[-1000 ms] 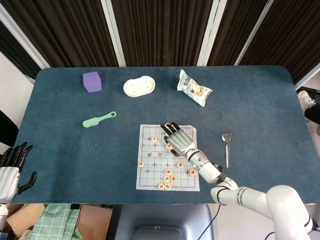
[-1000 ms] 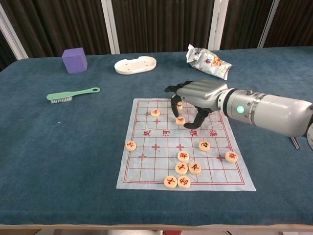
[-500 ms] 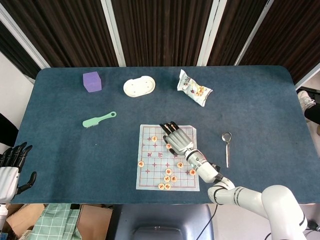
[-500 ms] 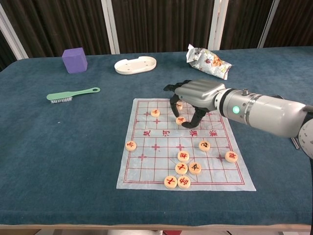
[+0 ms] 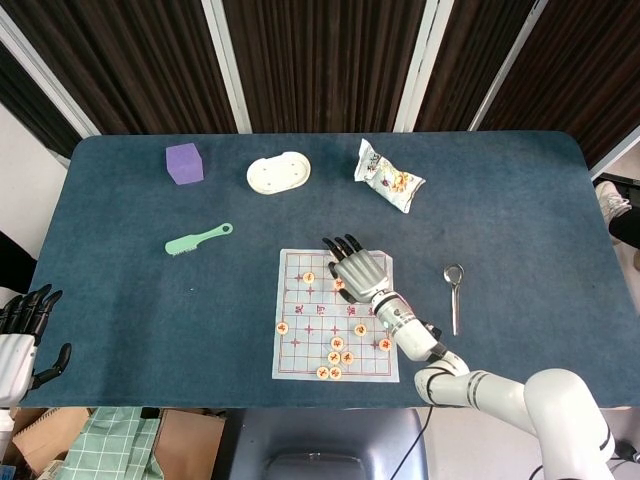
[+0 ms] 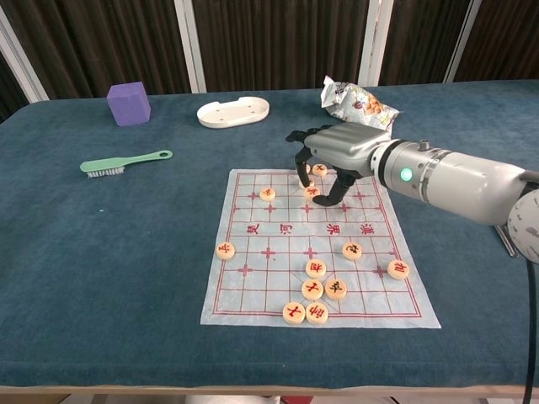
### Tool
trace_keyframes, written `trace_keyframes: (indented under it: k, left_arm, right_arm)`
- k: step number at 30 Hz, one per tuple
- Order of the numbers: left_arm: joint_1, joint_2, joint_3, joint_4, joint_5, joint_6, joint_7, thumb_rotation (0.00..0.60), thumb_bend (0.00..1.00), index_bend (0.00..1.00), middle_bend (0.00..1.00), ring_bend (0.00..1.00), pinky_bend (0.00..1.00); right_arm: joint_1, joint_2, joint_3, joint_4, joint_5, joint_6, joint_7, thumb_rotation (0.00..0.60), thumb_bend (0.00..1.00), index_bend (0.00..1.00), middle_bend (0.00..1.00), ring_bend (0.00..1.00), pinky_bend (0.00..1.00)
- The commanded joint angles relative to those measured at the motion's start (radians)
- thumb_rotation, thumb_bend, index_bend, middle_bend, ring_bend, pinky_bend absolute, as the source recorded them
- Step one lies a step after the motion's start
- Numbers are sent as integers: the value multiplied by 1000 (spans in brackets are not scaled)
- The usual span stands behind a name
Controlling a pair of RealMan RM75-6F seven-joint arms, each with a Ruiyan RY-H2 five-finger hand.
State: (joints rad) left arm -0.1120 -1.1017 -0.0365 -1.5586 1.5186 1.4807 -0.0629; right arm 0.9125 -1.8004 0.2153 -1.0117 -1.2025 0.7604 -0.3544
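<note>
Right hand: the right hand (image 6: 337, 160) hung over the far end of the paper chessboard (image 6: 253, 278), palm down, its dark fingers (image 6: 301, 171) curled toward the sheet.
Grasp: thumb and a finger seemed to close about a round wooden chess piece (image 6: 312, 192); from the chest view it could not be told for sure whether the disc was pinched or only touched.
Piece: it lay on the board's far rows, right of the centre line, directly beneath the fingertips, so the hand stood above it rather than beside it.
Neighbour: a second disc (image 6: 320, 169) sat just beyond, near the board's far edge, under the palm.
Axis: the forearm ran in from the table's right edge, fingers pointing left and away from the robot.
Left hand: the left hand (image 5: 20, 335) waited off the table's near left corner, fingers spread and empty, well apart from the board; the right was plainly the nearer.
Other discs: most pieces (image 6: 316, 290) clustered toward the board's near edge.
</note>
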Motion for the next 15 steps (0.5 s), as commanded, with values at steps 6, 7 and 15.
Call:
trace_keyframes:
  k: [6, 7, 15]
  left_arm:
    - [1, 1, -2, -2, -4, 0, 0, 600, 420, 0, 0, 0, 26]
    - [1, 1, -2, -1, -5, -1, -1, 600, 420, 0, 0, 0, 26]
    - [3, 1, -2, -2, -4, 2, 2, 600, 418, 0, 0, 0, 25]
  right_arm:
    - [20, -30, 7, 53, 28, -13, -19, 600, 477, 629, 41, 0, 0]
    - [21, -32, 6, 57, 28, -12, -20, 600, 477, 626, 41, 0, 0]
    - [25, -38, -1, 66, 28, -16, -13, 600, 477, 528, 41, 0, 0]
